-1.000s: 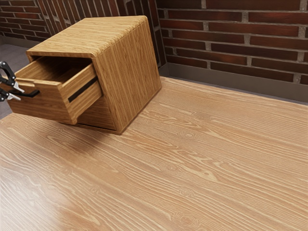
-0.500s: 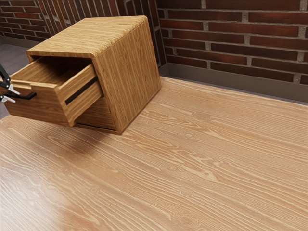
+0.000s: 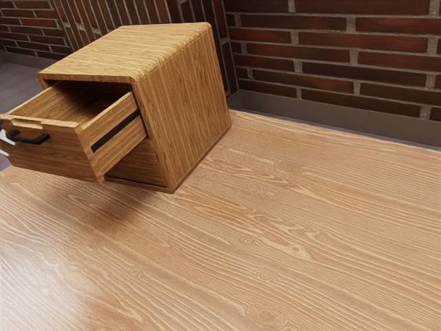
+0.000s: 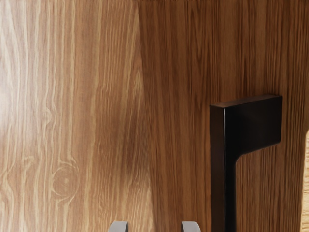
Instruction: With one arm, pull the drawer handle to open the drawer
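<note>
Wooden cabinet [image 3: 172, 89] sits on a wood-grain table [image 3: 289, 234], flat on the tabletop, with a brick wall [image 3: 331, 55] right behind it. The drawer [image 3: 65, 127] sticks well out of the cabinet's front opening toward the exterior view's left. It is open, its inside is visible and looks bare, and a dark slot runs along its side panel. The black handle [image 3: 27, 139] is a flat bar on the drawer front, on the face farthest from the cabinet, close to the exterior view's left edge. Gripper [image 4: 154, 227] is at that same drawer front, away from the cabinet body. In the wrist view, two grey fingertips [image 4: 190, 226] stand apart with only wood grain showing between them. The handle's black bar runs just beside one fingertip, not between the two. So the jaws are spread and nothing is clamped. Whether a finger actually touches the handle can't be told. The table in front of the cabinet is plain wood grain.
</note>
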Robot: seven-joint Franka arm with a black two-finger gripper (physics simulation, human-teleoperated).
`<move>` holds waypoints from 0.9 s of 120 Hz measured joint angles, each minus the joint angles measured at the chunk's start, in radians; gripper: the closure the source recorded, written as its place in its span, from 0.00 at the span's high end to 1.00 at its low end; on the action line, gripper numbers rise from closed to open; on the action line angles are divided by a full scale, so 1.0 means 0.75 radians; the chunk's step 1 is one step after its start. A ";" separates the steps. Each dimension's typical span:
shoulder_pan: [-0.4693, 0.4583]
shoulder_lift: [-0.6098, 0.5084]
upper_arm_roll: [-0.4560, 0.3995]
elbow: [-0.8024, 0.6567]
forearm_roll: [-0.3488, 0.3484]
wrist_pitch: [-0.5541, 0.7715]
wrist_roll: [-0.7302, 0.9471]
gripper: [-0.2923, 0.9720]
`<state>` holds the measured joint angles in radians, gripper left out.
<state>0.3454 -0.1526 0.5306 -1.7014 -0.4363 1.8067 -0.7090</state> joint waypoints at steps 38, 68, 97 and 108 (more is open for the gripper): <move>0.002 -0.103 0.189 0.077 -0.013 -0.126 0.101 0.56; -0.002 -0.134 0.342 0.220 -0.041 -0.336 0.260 0.71; 0.032 -0.460 0.600 0.268 0.191 -0.554 0.393 0.75; 0.047 -0.490 0.763 0.265 0.235 -0.600 0.437 0.76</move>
<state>0.3805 -0.5200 1.1030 -1.5027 -0.2604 1.3566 -0.3813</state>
